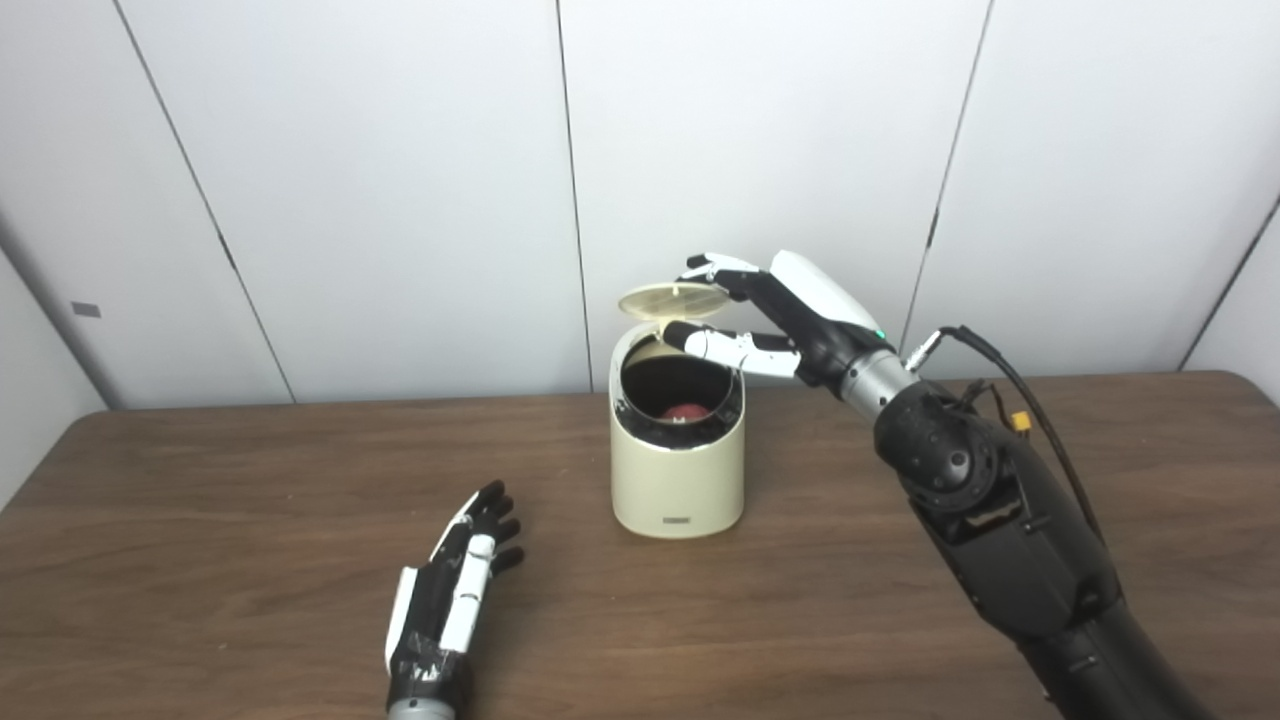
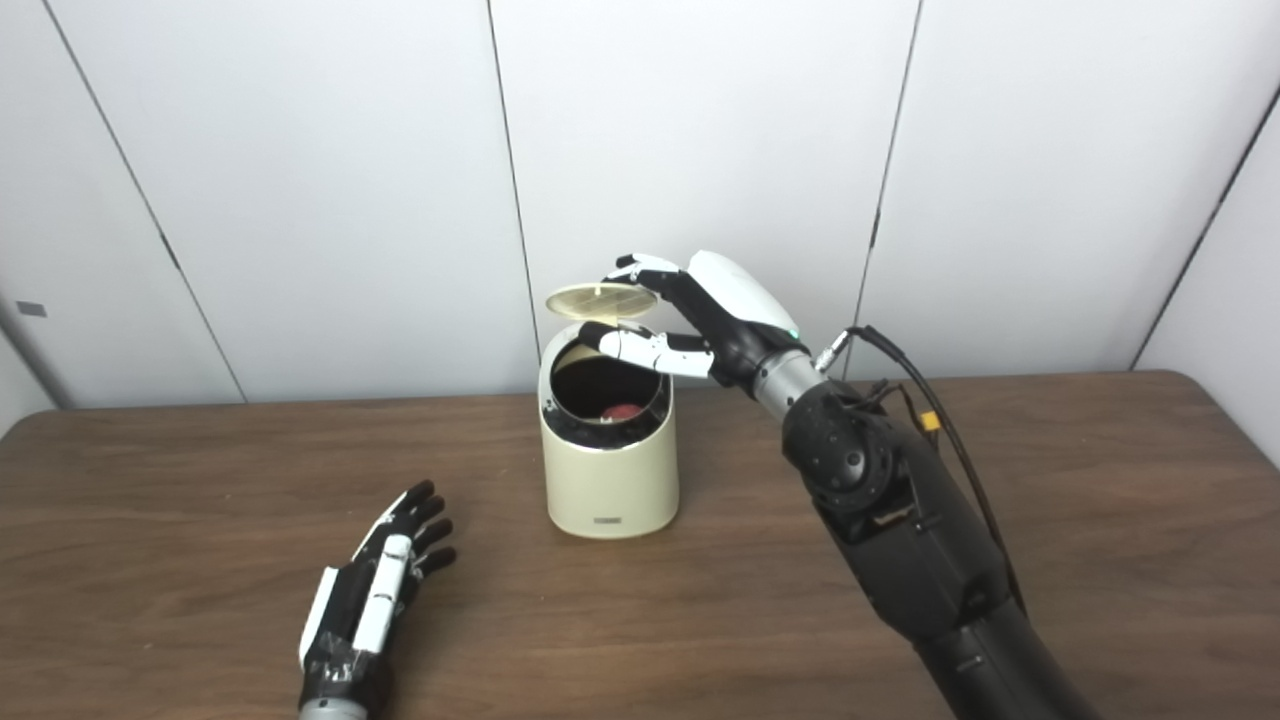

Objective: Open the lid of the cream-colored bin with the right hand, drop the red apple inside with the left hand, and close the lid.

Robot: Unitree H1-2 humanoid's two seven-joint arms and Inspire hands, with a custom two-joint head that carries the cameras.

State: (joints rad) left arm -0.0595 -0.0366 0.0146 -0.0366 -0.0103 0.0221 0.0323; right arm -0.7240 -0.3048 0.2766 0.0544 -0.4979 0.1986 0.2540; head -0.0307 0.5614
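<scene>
Cream plastic lid (image 1: pixel 672 300), light and stiff, is pinched at its rim by the right hand (image 1: pixel 770 320) above the bin (image 1: pixel 678 470) near the table's (image 1: pixel 250 480) back edge, while the left hand (image 1: pixel 450 600) is rested released.

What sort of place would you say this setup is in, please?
Probably a lab or test room, not a home: a bare wooden table, plain white wall panels behind it, and nothing out but the cream-colored bin and the robot's arms.
</scene>
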